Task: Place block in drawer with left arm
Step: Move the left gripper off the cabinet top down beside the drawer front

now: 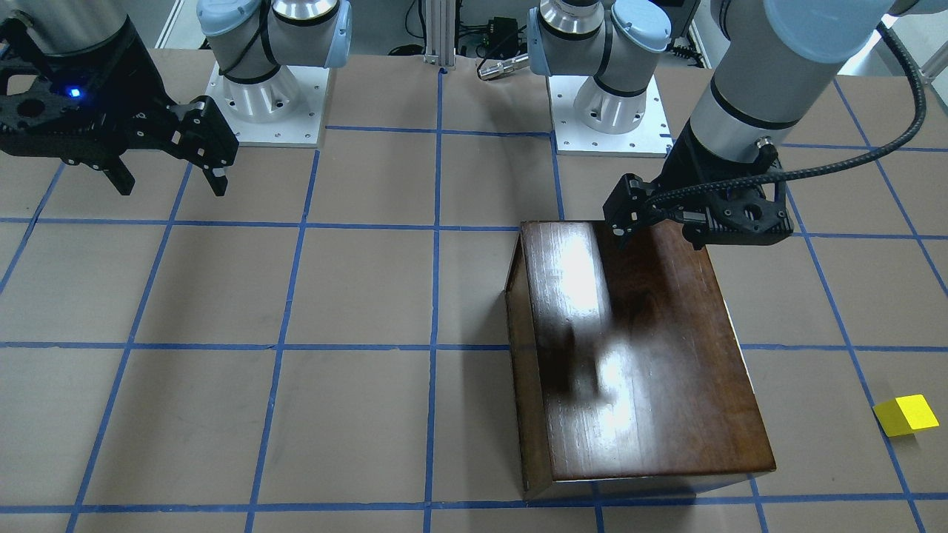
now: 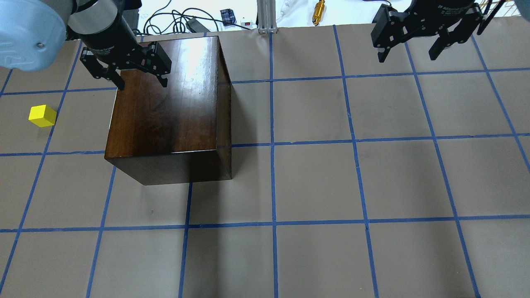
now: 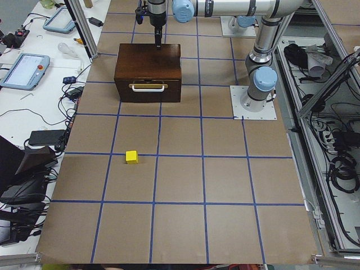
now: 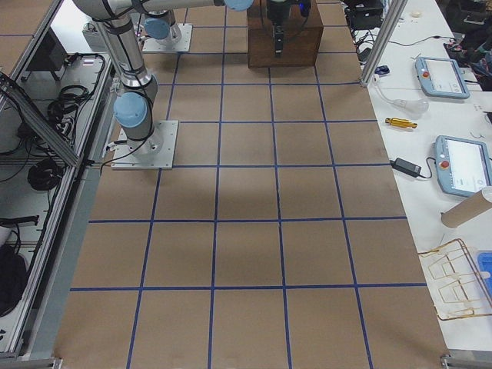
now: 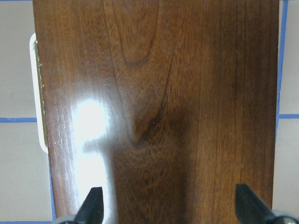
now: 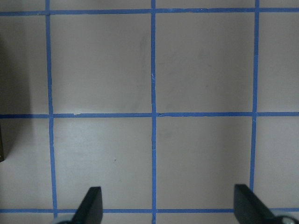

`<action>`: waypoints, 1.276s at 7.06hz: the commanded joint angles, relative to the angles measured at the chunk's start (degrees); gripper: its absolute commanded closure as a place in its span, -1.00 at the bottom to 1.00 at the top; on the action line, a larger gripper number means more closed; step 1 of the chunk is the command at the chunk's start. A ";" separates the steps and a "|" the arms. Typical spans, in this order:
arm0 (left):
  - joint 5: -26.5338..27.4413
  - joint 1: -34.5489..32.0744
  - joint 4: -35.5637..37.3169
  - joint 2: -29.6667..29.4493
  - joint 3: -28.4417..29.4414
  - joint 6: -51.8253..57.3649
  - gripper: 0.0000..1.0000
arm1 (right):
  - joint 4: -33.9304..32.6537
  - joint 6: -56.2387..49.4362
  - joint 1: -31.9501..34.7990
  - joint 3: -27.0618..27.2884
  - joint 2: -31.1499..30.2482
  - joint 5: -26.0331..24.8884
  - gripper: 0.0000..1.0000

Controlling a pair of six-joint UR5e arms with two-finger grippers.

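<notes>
The yellow block lies on the table to the left of the dark-brown cabinet; it also shows in the front view and the left side view. The drawer is shut, its front and pale pull facing the block. My left gripper is open and empty above the far part of the cabinet's glossy top; it also shows in the front view. My right gripper is open and empty above the far right of the table; it also shows in the front view.
The brown table is marked with a blue tape grid. The two arm bases stand on white plates at the robot's edge. Cables and small tools lie beyond the far edge.
</notes>
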 commanded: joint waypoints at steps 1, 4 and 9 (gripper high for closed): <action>0.05 0.02 -0.02 0.01 0.22 -0.01 -1.00 | 0.00 0.00 0.07 0.00 0.06 0.04 -1.00; -0.03 4.99 -2.98 -2.00 4.50 2.17 -1.00 | 0.00 0.00 0.07 0.00 0.06 -0.05 -1.00; -7.20 21.17 0.31 -9.20 1.55 20.26 -1.00 | 0.00 0.00 -0.02 0.00 0.06 -0.05 -1.00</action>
